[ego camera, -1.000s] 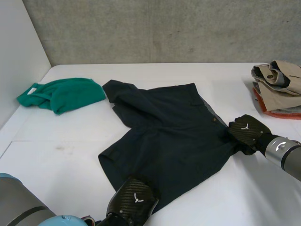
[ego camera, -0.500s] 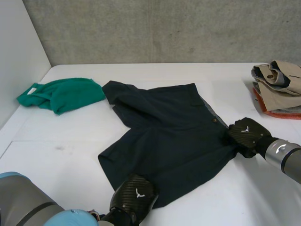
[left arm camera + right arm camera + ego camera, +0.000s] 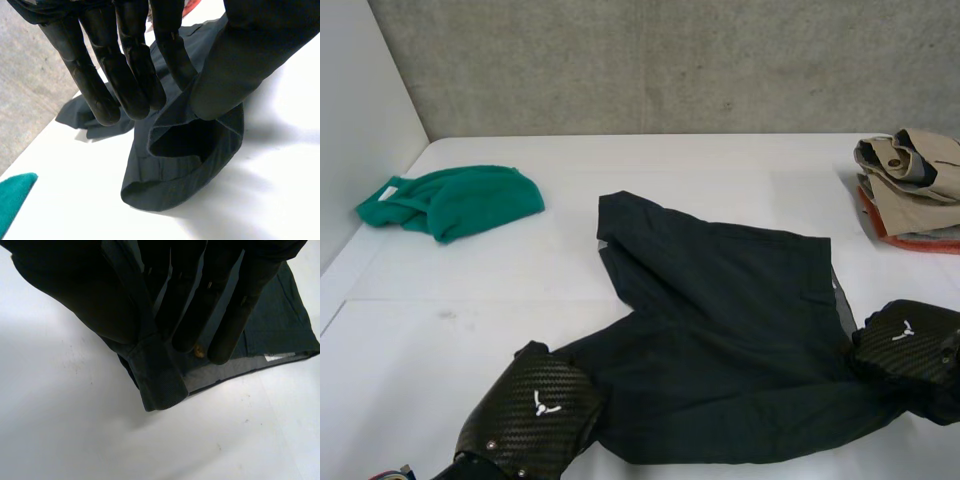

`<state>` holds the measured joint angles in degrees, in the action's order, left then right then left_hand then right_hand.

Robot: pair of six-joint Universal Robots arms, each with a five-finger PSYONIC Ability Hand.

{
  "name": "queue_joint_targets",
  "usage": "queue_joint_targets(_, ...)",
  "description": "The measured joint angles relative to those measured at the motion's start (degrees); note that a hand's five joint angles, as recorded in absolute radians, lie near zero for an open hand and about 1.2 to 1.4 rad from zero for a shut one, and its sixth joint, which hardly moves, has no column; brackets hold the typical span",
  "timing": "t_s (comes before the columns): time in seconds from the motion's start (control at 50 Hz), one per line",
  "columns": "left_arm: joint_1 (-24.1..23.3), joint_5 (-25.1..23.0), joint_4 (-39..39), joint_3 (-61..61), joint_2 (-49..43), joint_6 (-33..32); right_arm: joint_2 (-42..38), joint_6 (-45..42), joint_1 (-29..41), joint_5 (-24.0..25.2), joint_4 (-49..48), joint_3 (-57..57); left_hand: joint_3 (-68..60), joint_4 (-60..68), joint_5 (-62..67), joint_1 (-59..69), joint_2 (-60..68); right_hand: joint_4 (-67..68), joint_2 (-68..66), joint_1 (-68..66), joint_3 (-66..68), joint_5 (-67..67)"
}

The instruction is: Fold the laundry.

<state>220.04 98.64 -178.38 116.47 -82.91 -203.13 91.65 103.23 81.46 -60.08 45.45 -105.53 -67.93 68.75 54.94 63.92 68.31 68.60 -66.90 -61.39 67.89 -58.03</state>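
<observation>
A green cloth [image 3: 450, 200] lay far left on the table [image 3: 720, 160], a beige pile [image 3: 910, 170] far right. The shorts [image 3: 730, 320] lay spread between them. The left hand [image 3: 535, 415] pinched a leg hem and the right hand [image 3: 905, 345] pinched the waistband.

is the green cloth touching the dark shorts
No, in the head view a strip of bare white table lies between the green cloth and the dark shorts.
</observation>
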Motion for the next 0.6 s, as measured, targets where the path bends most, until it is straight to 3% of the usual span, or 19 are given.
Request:
queue_joint_targets(0.16, 4.78, -2.01, -9.69, -4.09, -7.95, 0.09, -8.58, 11.62, 5.41, -0.07, -8.9, 6.24, -0.22, 0.01, 0.0, 0.0, 0.21, 0.0, 0.0, -1.26, 0.0, -0.33)
queue_joint_targets(0.24, 8.89, -3.91, -18.22, -8.7, -16.1, -2.33, -15.62, 21.46, 11.62, -4.33, -17.67, 11.86, -0.22, 0.01, -0.01, 0.0, 0.21, 0.0, 0.0, -1.26, 0.0, -0.49)
queue_joint_targets(0.38, 13.46, -6.88, -27.24, -19.68, -24.25, -5.25, -21.24, 29.9, 18.25, -11.74, -31.76, 21.71, -0.22, 0.02, -0.01, 0.0, 0.31, 0.02, 0.0, -1.58, 0.19, -0.5)
queue_joint_targets(0.6, 19.22, -7.72, -49.23, -48.03, -26.05, -2.74, -23.48, 53.57, 26.66, -21.23, -56.73, 49.17, -0.22, 0.03, -0.01, 0.0, 0.33, 0.02, 0.0, -1.59, 0.23, -0.5)
